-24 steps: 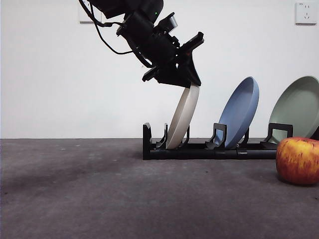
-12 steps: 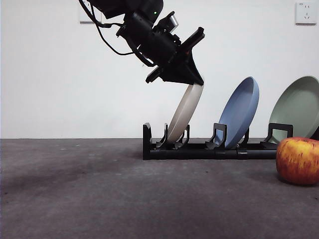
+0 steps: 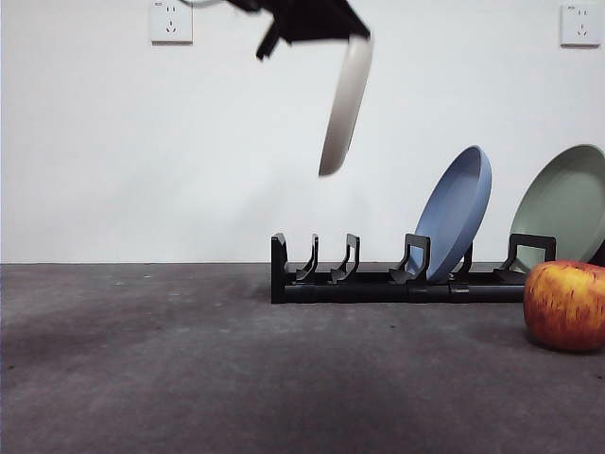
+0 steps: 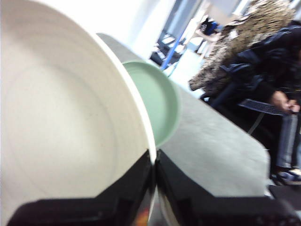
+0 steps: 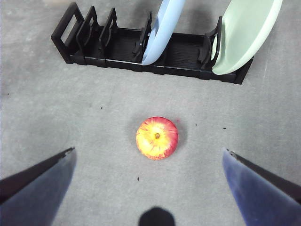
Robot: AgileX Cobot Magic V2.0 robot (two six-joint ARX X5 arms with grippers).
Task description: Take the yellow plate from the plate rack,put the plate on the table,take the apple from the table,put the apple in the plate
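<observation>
The yellow plate (image 3: pixel 344 106) is cream-coloured and hangs edge-on high above the plate rack (image 3: pixel 397 276), clear of its slots. My left gripper (image 3: pixel 333 28) is shut on the plate's upper rim at the top of the front view. Its wrist view shows the plate's face (image 4: pixel 61 122) with the jaws clamped on the rim (image 4: pixel 153 162). The apple (image 3: pixel 565 305), red with yellow streaks, sits on the table (image 3: pixel 189 369) at the right. My right gripper (image 5: pixel 148 160) hovers open high above the apple (image 5: pixel 157 138).
A blue plate (image 3: pixel 456 213) and a pale green plate (image 3: pixel 564 206) lean in the rack's right slots; they also show from above, blue plate (image 5: pixel 162 30) and green plate (image 5: pixel 242 33). The rack's left slots (image 5: pixel 96 28) hold nothing. A white wall rises behind.
The left gripper has lifted the yellow plate up out of the rack's left slot, from leaning in it to hanging well above it. The apple and other plates have not moved.
</observation>
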